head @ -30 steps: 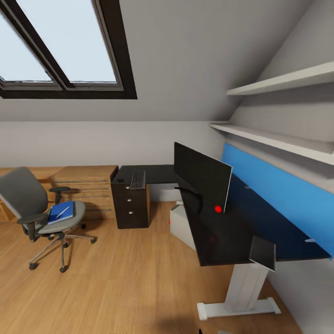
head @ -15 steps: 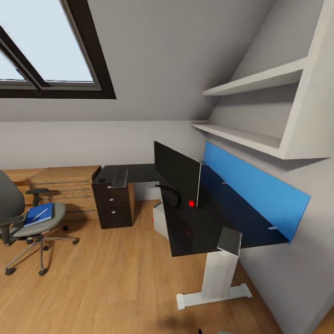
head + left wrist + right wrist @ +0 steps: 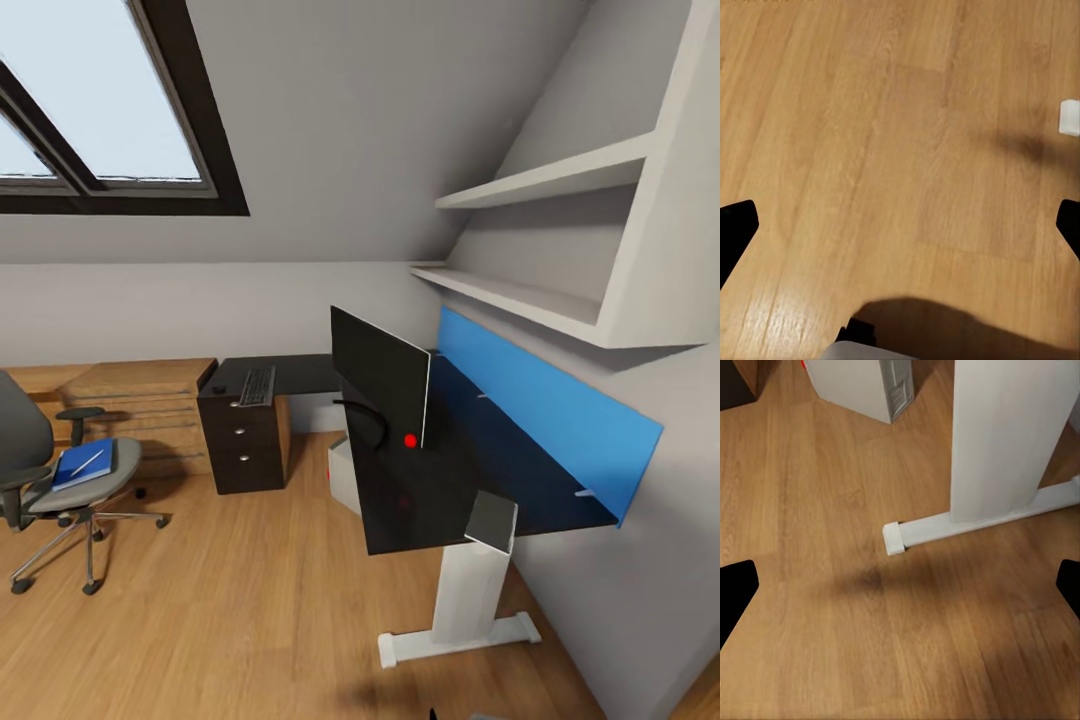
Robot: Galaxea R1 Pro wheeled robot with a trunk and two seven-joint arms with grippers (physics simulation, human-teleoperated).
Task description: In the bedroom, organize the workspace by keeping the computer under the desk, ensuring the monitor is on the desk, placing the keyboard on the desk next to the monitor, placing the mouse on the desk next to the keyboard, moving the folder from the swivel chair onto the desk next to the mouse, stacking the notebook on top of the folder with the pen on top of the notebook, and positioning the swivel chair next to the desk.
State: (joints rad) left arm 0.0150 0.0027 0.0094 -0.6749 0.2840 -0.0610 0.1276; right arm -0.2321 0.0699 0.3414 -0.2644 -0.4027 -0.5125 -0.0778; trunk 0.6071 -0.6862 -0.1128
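The desk [image 3: 480, 470] is an L of glossy black on white legs, filling the head view from centre to 3 o'clock; one arm runs along the blue wall panel [image 3: 545, 405], the other toward 10 o'clock over a black three-drawer unit [image 3: 244, 448]. In the right wrist view a white desk leg [image 3: 1009, 435] stands on its foot bar on the wooden floor [image 3: 870, 607].

The swivel chair [image 3: 50, 470], grey with black armrests and a chrome star base, sits at 9 o'clock, well apart from the desk.

The monitor [image 3: 380, 375] is a wide, thin black screen standing upright on the desk, its long axis following the long arm, a red dot at its lower near corner.

The computer [image 3: 345, 475], a pale grey tower, stands on the floor under the desk; the right wrist view shows it beyond the leg [image 3: 859, 386].

The folder [image 3: 85, 463], bright blue, lies flat on the chair seat with the thin white pen [image 3: 87, 461] across it.

The keyboard [image 3: 257, 385] lies on the short arm, long axis pointing away from the camera. The mouse [image 3: 219, 388] is a small black dot just beside it.

Since half a second ago the view has barely shifted; nothing in the room has moved.

Both the left gripper [image 3: 900, 225] and the right gripper [image 3: 900, 592] have their dark fingertips spread wide over bare floor, holding nothing.
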